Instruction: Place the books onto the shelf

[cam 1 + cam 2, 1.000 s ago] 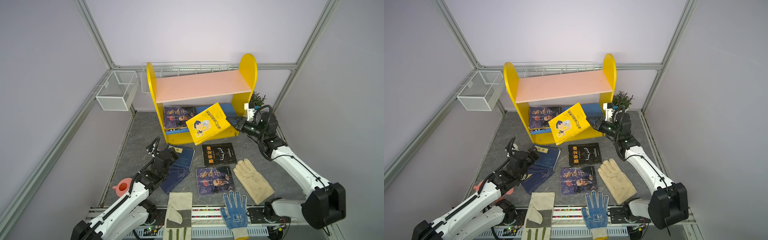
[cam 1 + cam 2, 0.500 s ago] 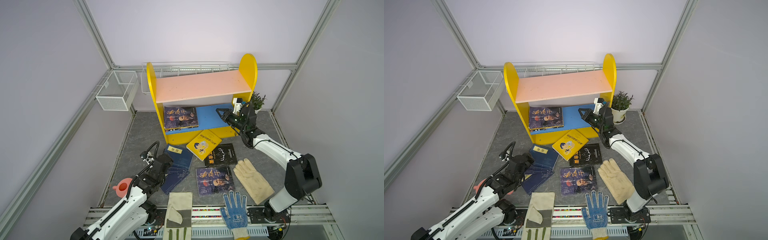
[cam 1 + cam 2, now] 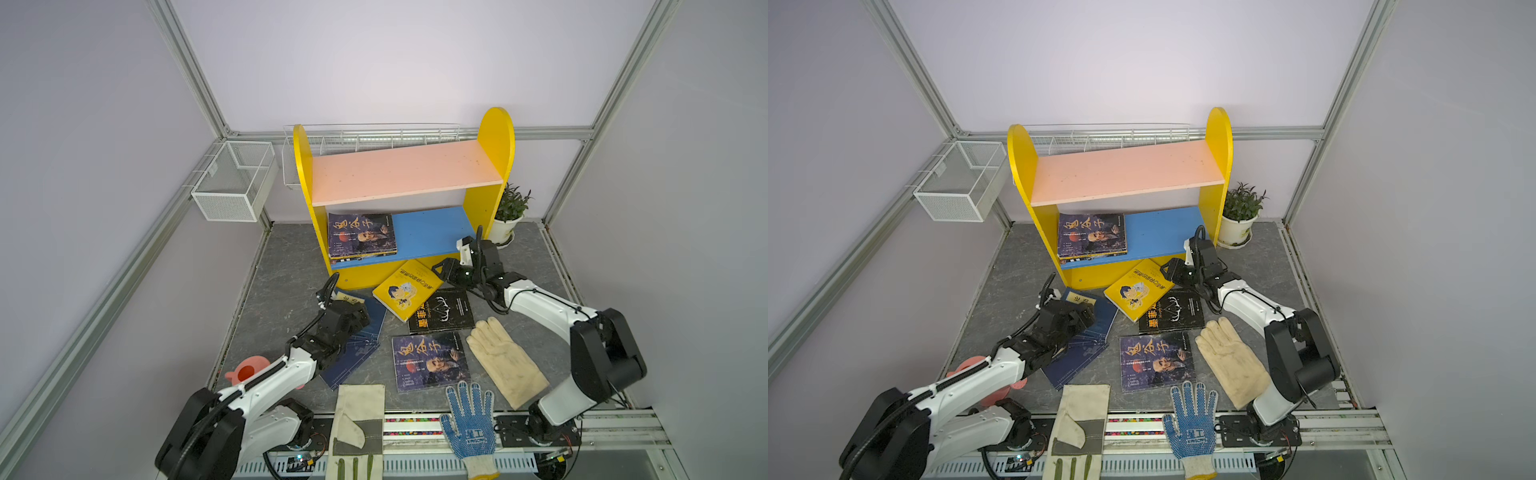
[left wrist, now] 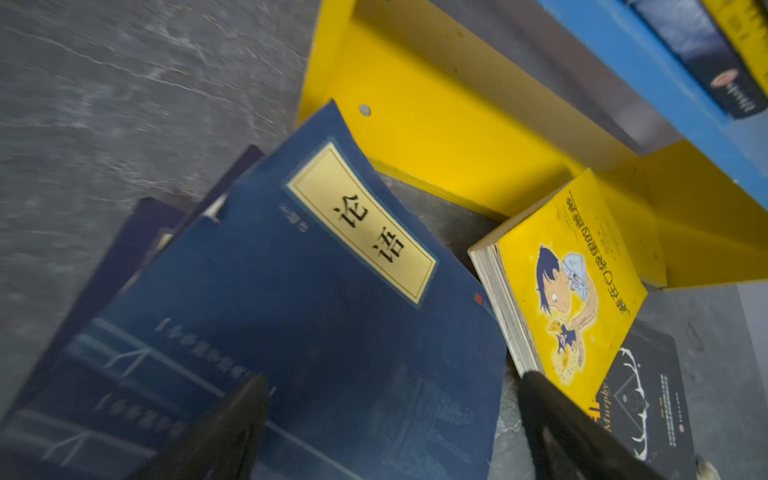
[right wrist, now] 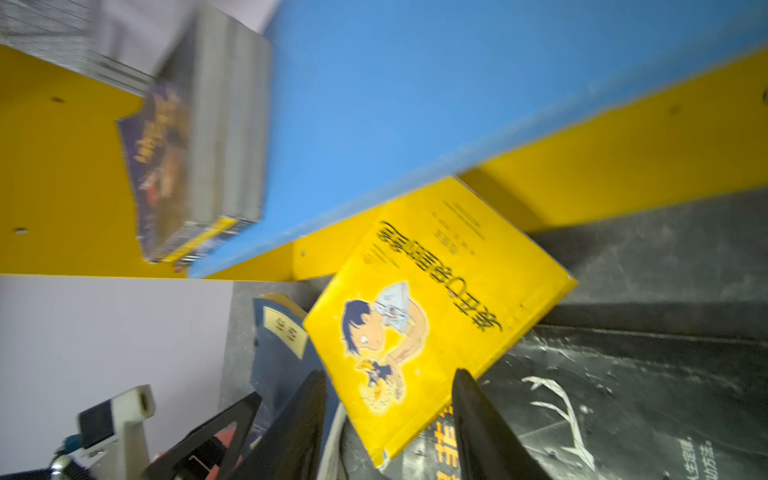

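Before shelf: yellow book overlaps black book | right gripper jaws parted, empty, beside it | left gripper jaws wide, empty, over navy books | blue board half bare

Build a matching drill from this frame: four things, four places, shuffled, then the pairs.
Things
1. yellow cartoon-cover paperback
2. navy paperback with a yellow title label
3. green plant in a white pot
4. white knit glove with blue dots

Places
A. below the open left hand
B. beside a yellow side panel of the shelf
C. across the front rail
D. overlapping a black book, in front of the shelf's base

Pairs: 1-D, 2-A, 3-B, 4-C
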You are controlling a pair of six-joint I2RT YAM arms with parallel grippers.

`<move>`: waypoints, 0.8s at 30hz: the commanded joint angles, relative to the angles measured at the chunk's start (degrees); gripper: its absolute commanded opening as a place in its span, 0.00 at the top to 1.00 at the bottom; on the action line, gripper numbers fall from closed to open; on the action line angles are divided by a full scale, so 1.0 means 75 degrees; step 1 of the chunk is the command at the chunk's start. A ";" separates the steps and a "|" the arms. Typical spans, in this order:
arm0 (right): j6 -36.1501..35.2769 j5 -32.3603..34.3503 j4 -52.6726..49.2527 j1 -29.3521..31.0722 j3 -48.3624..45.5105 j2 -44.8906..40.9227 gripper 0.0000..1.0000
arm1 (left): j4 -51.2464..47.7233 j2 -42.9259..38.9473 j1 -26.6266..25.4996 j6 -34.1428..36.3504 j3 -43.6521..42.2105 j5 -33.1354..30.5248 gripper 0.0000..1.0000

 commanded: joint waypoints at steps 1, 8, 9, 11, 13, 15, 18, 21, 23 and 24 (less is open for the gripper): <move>-0.0147 -0.0131 -0.0312 0.0006 -0.0289 0.0364 0.42 | 0.0774 0.0651 -0.0041 0.0458 0.0667 0.0446 0.03; 0.0248 -0.0254 0.0299 0.0006 -0.0294 0.1186 0.38 | 0.0524 0.1696 -0.0095 0.0746 0.1490 0.0175 0.03; 0.0294 -0.0297 0.0342 0.0005 -0.0290 0.1284 0.38 | 0.0550 0.1799 -0.0106 0.0753 0.1534 0.0151 0.02; 0.0394 -0.0355 0.0455 0.0013 -0.0361 0.1450 0.38 | 0.0587 0.2041 -0.0129 0.0877 0.1694 0.0134 0.02; 0.0421 -0.0326 0.0525 0.0015 -0.0435 0.1557 0.38 | 0.0657 0.2214 -0.0176 0.1027 0.1795 0.0105 0.02; 0.0425 -0.0321 0.0583 0.0011 -0.0484 0.1640 0.38 | 0.0735 0.2353 -0.0201 0.1212 0.1879 0.0079 0.01; 0.0451 -0.0370 0.0695 0.0016 -0.0503 0.1749 0.38 | 0.0679 0.2512 -0.0199 0.1652 0.2073 -0.0188 0.02; 0.0451 -0.0428 0.0719 0.0011 -0.0484 0.1806 0.38 | 0.0866 0.2709 -0.0200 0.1884 0.2150 -0.0566 0.02; 0.0442 -0.0434 0.0710 0.0015 -0.0491 0.1801 0.38 | 0.1024 0.2899 -0.0201 0.1943 0.2217 -0.0681 0.02; 0.0431 -0.0448 0.0720 0.0005 -0.0486 0.1800 0.38 | 0.1174 0.3008 -0.0201 0.1965 0.2232 -0.0709 0.02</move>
